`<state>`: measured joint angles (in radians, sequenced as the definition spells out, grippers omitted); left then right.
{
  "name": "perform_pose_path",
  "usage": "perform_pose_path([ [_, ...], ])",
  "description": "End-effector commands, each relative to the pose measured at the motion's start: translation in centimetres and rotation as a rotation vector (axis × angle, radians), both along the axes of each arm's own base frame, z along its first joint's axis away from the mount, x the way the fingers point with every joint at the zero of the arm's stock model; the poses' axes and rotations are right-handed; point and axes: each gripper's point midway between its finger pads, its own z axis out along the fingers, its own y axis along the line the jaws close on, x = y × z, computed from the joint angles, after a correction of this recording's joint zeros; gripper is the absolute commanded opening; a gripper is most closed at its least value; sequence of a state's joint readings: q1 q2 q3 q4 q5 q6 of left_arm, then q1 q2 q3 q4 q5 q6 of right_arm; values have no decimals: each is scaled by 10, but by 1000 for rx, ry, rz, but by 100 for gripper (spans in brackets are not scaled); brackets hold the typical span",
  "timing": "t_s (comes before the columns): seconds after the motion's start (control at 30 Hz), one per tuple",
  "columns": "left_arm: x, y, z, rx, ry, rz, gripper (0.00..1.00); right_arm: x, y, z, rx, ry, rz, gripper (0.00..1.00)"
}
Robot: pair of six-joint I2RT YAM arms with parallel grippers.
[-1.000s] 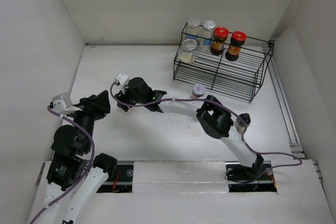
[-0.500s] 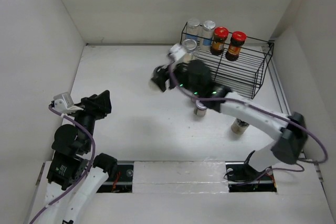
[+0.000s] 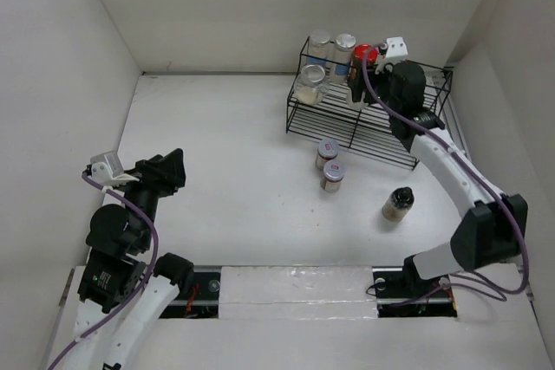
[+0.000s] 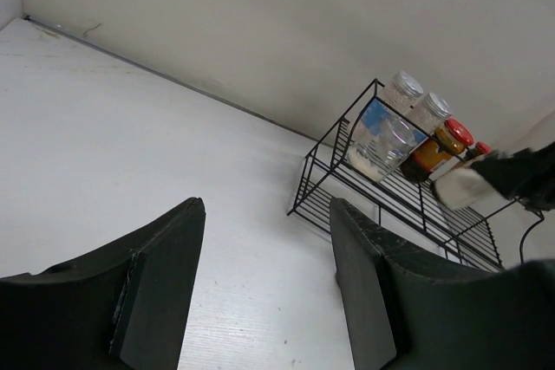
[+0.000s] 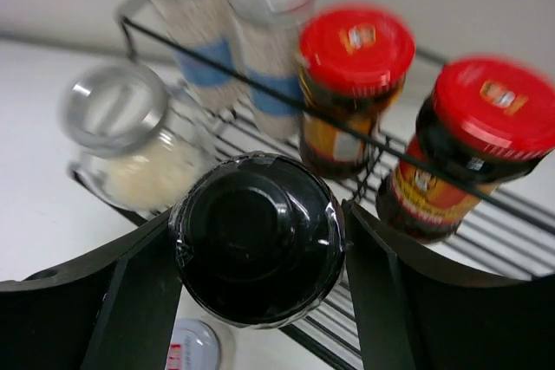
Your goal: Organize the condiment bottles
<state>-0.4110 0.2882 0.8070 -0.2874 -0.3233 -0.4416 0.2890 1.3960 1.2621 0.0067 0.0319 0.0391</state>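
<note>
— What's the right end effector (image 5: 257, 224) got?
— It's clamped on a round jar with a glossy black lid (image 5: 253, 253), over the black wire rack (image 3: 381, 132). Two red-lidded glass jars (image 5: 355, 45) stand just beyond; their lid logos are too blurred to read.
— And the left end effector (image 4: 260, 292)?
— Fingers spread, well apart from every jar.

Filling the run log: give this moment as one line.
right gripper: shut on black-lidded jar, at rack | left gripper: open, empty
</note>
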Motion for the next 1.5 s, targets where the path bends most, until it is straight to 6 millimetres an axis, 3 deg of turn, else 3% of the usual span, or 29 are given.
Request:
perform_pose_path([
  [0.0,3,1,8,5,-24,13,55,15,9,33,28,-60,54,31],
  [0.13,3,1,6,9,-16,13,55,37,11,21,5,-32,35,31],
  [0.33,3,-1,9,5,-28,2,55,52,26,0,1,-16,55,31],
  [0.47,3,-1,9,5,-28,2,55,62,42,-31,-5,45,77,45],
  [0.5,3,-1,9,5,-28,2,55,63,48,-30,-5,44,86,58],
  [0.6,5,-2,7,9,-18,2,55,61,50,-35,-1,54,80,75],
  [0.67,5,-2,7,9,-18,2,55,59,52,-29,4,45,95,83],
  [0.7,5,-2,9,6,-26,2,55,53,51,-13,22,17,94,89],
  [0.8,5,-3,7,10,-18,-9,55,39,42,2,36,-8,72,96],
  [0.93,3,-2,9,6,-28,-9,55,3,6,22,57,-55,-60,99],
  [0.97,3,-2,9,6,-28,-9,55,-18,-3,18,65,-56,-87,99],
  [1.0,2,-5,9,7,-29,-21,55,-27,-19,12,57,-55,-160,99],
  [1.03,2,-6,9,8,-29,-30,55,-39,-24,4,68,-46,-194,99],
  [1.07,2,-6,9,8,-29,-30,55,-63,-36,-22,111,-6,-248,99],
  [1.13,-1,-7,13,2,-48,-41,57,-89,-61,-58,142,45,-396,99],
  [1.17,-1,-9,13,3,-49,-54,57,-116,-71,-97,174,124,-443,99],
  [1.27,-6,-18,15,6,-61,-110,58,-158,-94,-154,150,248,-548,99],
  [1.4,-10,-26,23,10,-95,-160,58,-214,-116,-190,162,392,-652,98],
  [1.47,-12,-30,23,13,-97,-183,58,-222,-113,-180,261,364,-640,98],
])
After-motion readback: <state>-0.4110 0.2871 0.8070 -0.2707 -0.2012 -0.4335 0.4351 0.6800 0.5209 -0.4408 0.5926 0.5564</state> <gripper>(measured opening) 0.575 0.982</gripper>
